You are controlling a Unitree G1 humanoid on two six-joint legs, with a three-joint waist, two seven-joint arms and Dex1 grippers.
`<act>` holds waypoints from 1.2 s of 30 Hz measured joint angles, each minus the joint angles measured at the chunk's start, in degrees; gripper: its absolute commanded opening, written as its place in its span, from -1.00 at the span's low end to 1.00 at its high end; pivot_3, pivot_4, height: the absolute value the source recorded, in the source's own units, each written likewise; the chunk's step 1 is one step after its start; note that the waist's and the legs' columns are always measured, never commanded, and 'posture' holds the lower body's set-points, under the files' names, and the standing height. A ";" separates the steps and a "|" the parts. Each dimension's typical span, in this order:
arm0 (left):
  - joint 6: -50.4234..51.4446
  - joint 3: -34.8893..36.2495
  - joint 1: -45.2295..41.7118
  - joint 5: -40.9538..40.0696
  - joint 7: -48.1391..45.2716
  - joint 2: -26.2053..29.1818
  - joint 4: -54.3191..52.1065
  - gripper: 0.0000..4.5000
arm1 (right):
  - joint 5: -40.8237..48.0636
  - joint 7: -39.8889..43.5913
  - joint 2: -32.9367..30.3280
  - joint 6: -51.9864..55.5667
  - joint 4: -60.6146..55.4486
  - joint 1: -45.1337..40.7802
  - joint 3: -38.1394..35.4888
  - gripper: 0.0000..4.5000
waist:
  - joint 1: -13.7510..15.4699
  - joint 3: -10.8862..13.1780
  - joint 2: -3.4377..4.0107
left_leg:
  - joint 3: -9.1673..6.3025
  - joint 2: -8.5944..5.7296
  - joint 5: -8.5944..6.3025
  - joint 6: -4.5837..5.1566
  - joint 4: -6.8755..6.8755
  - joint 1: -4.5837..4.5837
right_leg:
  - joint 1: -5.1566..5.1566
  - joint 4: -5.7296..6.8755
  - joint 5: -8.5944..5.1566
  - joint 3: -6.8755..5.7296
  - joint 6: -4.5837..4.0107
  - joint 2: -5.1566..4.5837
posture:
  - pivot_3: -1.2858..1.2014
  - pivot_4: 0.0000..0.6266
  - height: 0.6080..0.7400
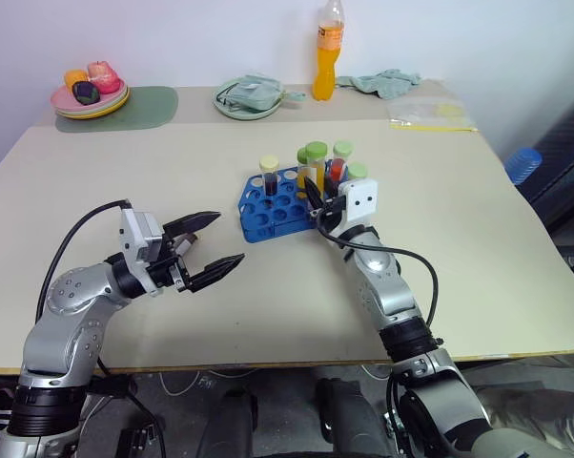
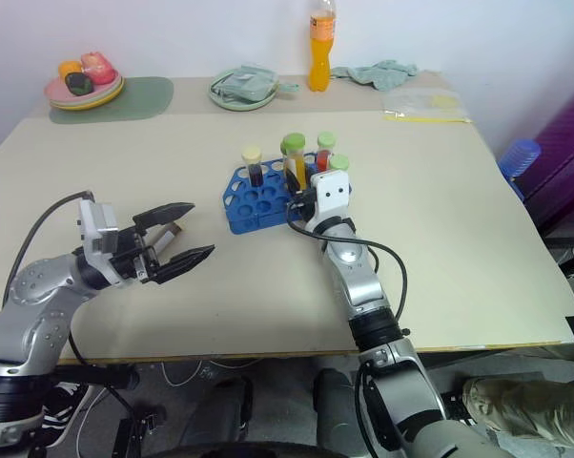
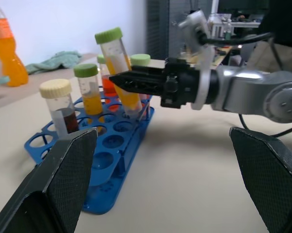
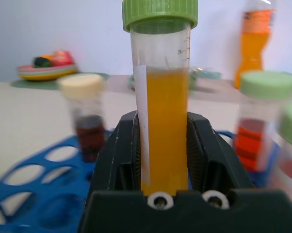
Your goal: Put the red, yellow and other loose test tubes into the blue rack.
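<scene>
Lab test bench — beige table (image 1: 478, 248), equipment rack (image 3: 233, 19) behind

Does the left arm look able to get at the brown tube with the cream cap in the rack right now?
Probably yes. The left gripper, jaws open and empty, faces the blue rack over bare table. The brown tube stands at the rack's back-left end, and the right gripper, holding the yellow tube, is further along.

Yellow test tube (image 4: 163, 121) scale: fine graduation ticks run down its clear wall, with the number "45" printed beside them just below the green cap.
Orange drink bottle (image 1: 329, 50) label: print too small to read.
</scene>
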 measured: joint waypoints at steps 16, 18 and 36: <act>2.06 0.51 -0.38 -1.03 -0.70 1.77 0.01 1.00 | -3.26 1.38 3.66 -4.29 3.87 -0.61 -1.95 -0.65 | -0.02 0.00 0.00 | 0.00 0.00 0.00 0.00 0.00 0.03 | 0.01 0.04 0.00 0.02 0.00 0.00 | 0.03 -0.52 1.00; 2.15 0.52 -0.56 -1.04 -0.66 1.79 0.01 1.00 | -3.86 1.39 3.78 -4.59 4.19 -0.71 -1.95 -0.65 | -0.02 0.00 0.00 | 0.00 0.00 0.00 0.00 0.00 0.04 | 0.01 0.04 0.00 0.02 0.00 0.00 | 0.03 -0.52 1.00; 2.57 2.21 -1.42 -1.08 0.16 2.55 -0.50 1.00 | -2.15 1.80 5.83 -7.70 9.09 -2.25 -5.96 -0.65 | 0.02 -0.01 0.00 | -0.01 0.00 0.01 -0.01 0.04 0.10 | 0.09 0.13 0.00 0.03 0.00 0.01 | 0.03 -0.52 1.00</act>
